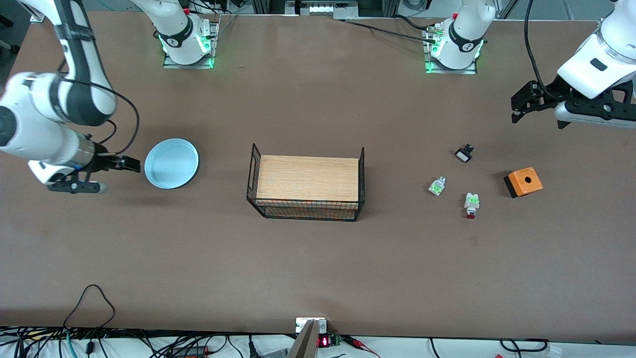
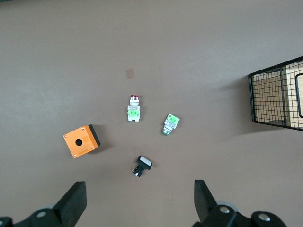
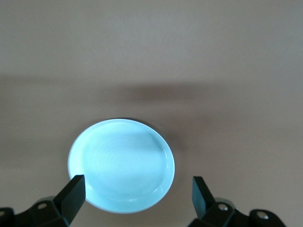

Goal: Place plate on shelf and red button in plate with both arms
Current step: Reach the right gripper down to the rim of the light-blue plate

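The pale blue plate (image 1: 171, 163) lies flat on the table toward the right arm's end; it fills the lower middle of the right wrist view (image 3: 121, 163). My right gripper (image 1: 131, 164) hangs open and empty over the plate's rim, its fingers spread wider than that edge (image 3: 137, 189). The red button (image 1: 471, 204), a white block with a green patch and a red cap, lies toward the left arm's end; it also shows in the left wrist view (image 2: 134, 109). My left gripper (image 1: 519, 107) is open and empty, high over the table (image 2: 139, 189).
A wooden-topped wire rack (image 1: 308, 184) stands mid-table (image 2: 279, 94). Near the red button lie a similar white-and-green piece (image 1: 437, 186) (image 2: 170, 124), a black switch with a white face (image 1: 464, 153) (image 2: 142, 165) and an orange box with a hole (image 1: 523, 182) (image 2: 81, 141).
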Controlling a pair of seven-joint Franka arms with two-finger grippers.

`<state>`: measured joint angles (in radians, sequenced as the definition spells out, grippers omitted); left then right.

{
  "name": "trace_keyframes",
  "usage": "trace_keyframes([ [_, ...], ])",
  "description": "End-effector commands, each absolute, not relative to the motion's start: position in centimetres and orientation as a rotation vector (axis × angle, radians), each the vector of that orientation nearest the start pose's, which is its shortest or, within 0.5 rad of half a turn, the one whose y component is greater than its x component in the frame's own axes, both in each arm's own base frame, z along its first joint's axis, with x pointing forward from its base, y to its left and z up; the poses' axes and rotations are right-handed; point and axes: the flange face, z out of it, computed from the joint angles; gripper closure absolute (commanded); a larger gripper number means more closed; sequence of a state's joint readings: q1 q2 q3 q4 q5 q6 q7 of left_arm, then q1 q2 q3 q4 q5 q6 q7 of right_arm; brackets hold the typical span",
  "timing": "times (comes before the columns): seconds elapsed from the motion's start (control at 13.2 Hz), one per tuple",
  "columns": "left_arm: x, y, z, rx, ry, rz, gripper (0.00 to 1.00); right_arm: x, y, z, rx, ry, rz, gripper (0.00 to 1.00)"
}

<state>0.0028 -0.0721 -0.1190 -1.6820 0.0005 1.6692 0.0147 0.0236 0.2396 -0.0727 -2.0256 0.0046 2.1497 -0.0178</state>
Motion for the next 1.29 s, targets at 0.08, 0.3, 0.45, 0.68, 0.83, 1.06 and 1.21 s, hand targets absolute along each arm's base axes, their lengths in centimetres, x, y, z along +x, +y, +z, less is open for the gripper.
trace_keyframes([
  [0.08,53.3,-6.3,62.9,-3.141,0.192,-0.107,0.00,56.6,-3.2,25.7,-3.147,-0.005,0.213,0.00],
  [0.3,53.3,-6.5,62.8,-3.141,0.196,-0.102,0.00,54.6,-3.3,20.0,-3.150,-0.092,0.191,0.00],
  [0.45,53.2,-6.3,62.7,-3.141,0.192,-0.093,0.00,53.8,-5.0,19.3,-3.143,-0.168,0.167,0.00],
  [0.68,53.3,-5.8,62.6,-3.142,0.177,-0.088,0.00,53.5,-5.1,19.0,-3.139,-0.185,0.181,0.00],
  [0.83,53.3,-5.8,62.6,-3.142,0.177,-0.088,0.00,53.4,-5.1,18.9,-3.129,-0.280,0.184,0.00],
  [1.06,53.4,-5.9,62.5,-3.142,0.180,-0.088,0.00,53.3,-5.6,18.8,-3.100,-0.457,0.183,0.42],
  [1.21,53.4,-5.9,62.4,-3.142,0.180,-0.086,0.00,53.1,-6.2,18.6,-3.092,-0.485,0.188,0.69],
])
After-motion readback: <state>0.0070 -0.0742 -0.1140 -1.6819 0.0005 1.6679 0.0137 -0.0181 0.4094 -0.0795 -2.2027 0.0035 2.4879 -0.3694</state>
